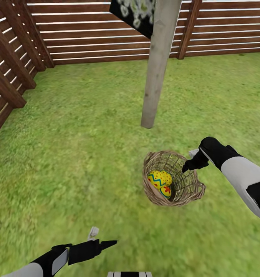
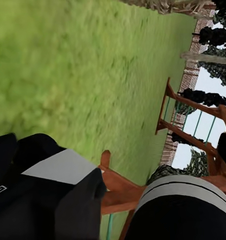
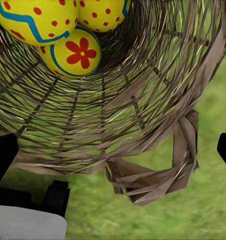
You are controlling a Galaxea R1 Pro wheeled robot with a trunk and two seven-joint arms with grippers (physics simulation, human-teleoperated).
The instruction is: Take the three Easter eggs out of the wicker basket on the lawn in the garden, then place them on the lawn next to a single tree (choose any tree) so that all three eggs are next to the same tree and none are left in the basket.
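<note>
The right gripper [image 1: 192,159] hangs just above the far right rim of the wicker basket [image 1: 187,188], which sits on the lawn [image 1: 76,154]; from the head view its fingers point toward the basket opening, and nothing lies between them and the rim. In the right wrist view the two dark fingertips [image 3: 2,155] stand at opposite edges of the frame with the basket wall [image 3: 143,115] between and beyond them, so the jaws are spread wide and hold nothing. The three Easter eggs [image 1: 161,182] are bunched against the basket side farthest from this gripper; the head view merges them into one yellow cluster, whereas the right wrist view separates three shells [image 3: 72,52], the upper two cut off by the frame edge. A frayed loop of wicker [image 3: 158,175] projects from the rim nearest the gripper. Beyond the basket stands the tree [image 1: 158,65], its trunk rising from the grass well clear of the gripper, with the wooden fence [image 1: 87,34] behind. The left gripper [image 1: 103,238] hovers over bare grass, well apart from the basket and close to the robot's body; whether its jaws are apart or together cannot be told. The left wrist view shows blurred lawn [image 2: 82,70], a wooden play frame [image 2: 188,120] and a round black-and-white robot part [image 2: 183,210].
</note>
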